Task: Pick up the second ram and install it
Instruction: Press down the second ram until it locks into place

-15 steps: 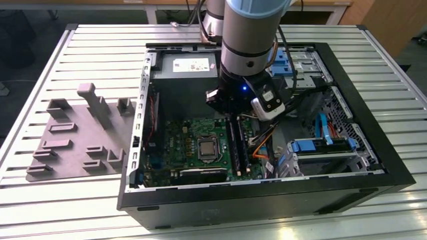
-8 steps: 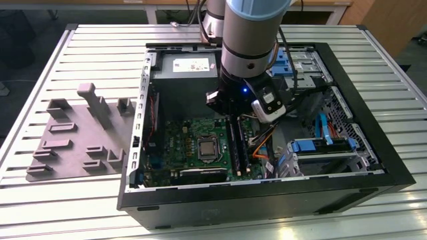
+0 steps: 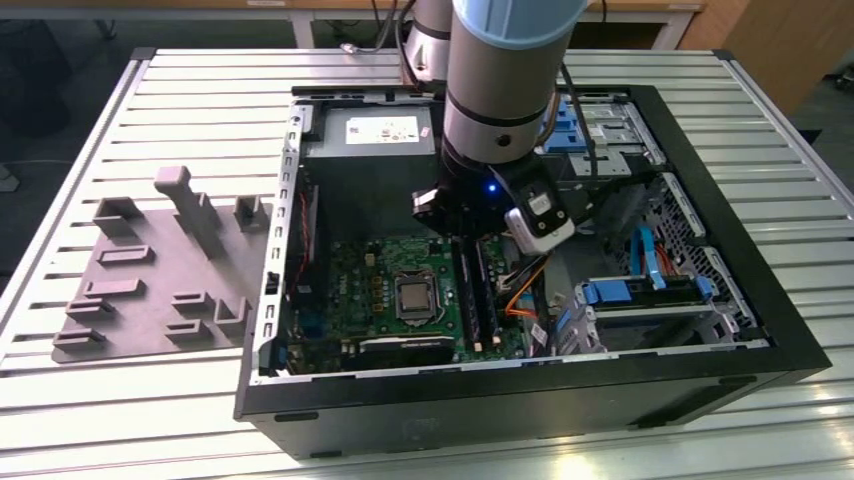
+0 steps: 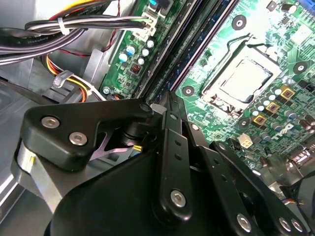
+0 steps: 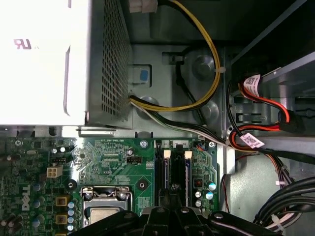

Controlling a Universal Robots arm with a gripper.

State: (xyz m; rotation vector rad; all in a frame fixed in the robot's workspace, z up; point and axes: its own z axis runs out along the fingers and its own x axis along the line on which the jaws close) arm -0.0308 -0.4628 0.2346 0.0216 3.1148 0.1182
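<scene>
The arm reaches down into the open computer case [image 3: 747,300], which lies on the slatted surface [image 3: 80,400]; in the exterior view the hand [image 3: 470,245] hangs over the memory slots at about 3 o'clock from the processor socket [image 3: 416,297] on the green motherboard [image 3: 360,285]. In the first wrist view two long dark strips, which seem to be sticks seated in the slots, run side by side between white end latches; which of them is the second ram [image 5: 187,177] I cannot say for certain, though the one nearer the case wall seems likeliest; it lies at 12 o'clock from the hand [image 5: 172,209], its near end passing under the black fingers. In the second wrist view the hand [image 4: 167,105] has its tips close together just over the slot rows; they are shut on nothing, and whether they press on the stick or stand clear of it I cannot tell, since the linkage hides the contact. The silver power supply [image 5: 59,59] glares white; yellow and black cables [image 5: 211,64] loop past it. At 9 o'clock from the case the grey fixture plate [image 3: 160,270] sits with its posts upright; the case's far edge is partly hidden by the arm.
</scene>
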